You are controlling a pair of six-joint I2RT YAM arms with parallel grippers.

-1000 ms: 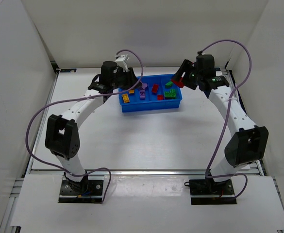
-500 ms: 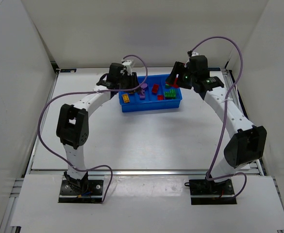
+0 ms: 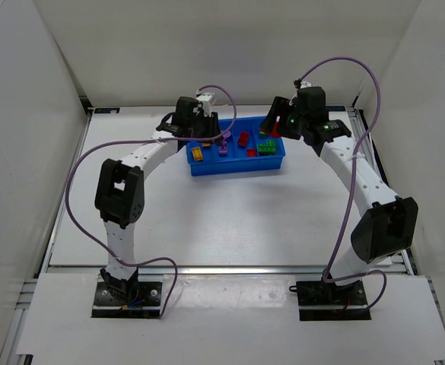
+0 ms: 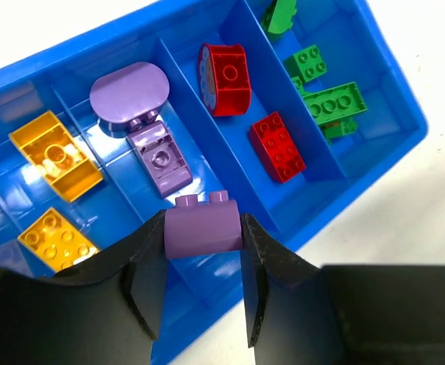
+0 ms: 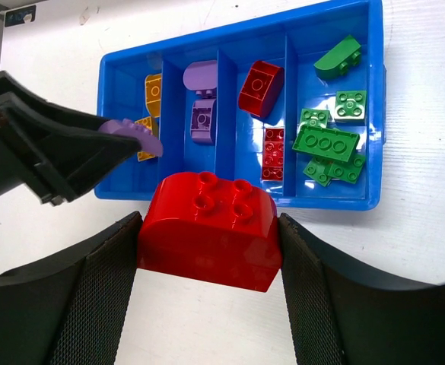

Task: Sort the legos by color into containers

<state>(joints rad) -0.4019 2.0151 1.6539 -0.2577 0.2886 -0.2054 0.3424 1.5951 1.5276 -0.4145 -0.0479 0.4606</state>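
Observation:
The containers are the compartments of one blue tray (image 3: 237, 169); its dividers (image 4: 199, 114) split it into four. In the left wrist view, yellow legos (image 4: 55, 156), purple legos (image 4: 159, 156), red legos (image 4: 278, 146) and green legos (image 4: 330, 103) each lie in their own compartment. My left gripper (image 4: 204, 228) is shut on a purple lego (image 4: 204, 232) above the near end of the purple compartment. My right gripper (image 5: 211, 228) is shut on a big red lego (image 5: 207, 236), held in the air just off the tray's rim (image 5: 237, 199). In the top view it hangs at the tray's far right corner (image 3: 277, 122).
The tray stands at the back middle of the white table (image 3: 230, 220). White walls close in the back and both sides. From the right wrist, the left gripper's black fingers (image 5: 55, 152) reach over the tray's left end. Purple cables loop above both arms.
The left arm has lowered the purple lego over the tray. The right gripper shifted left with the red lego, then held still.

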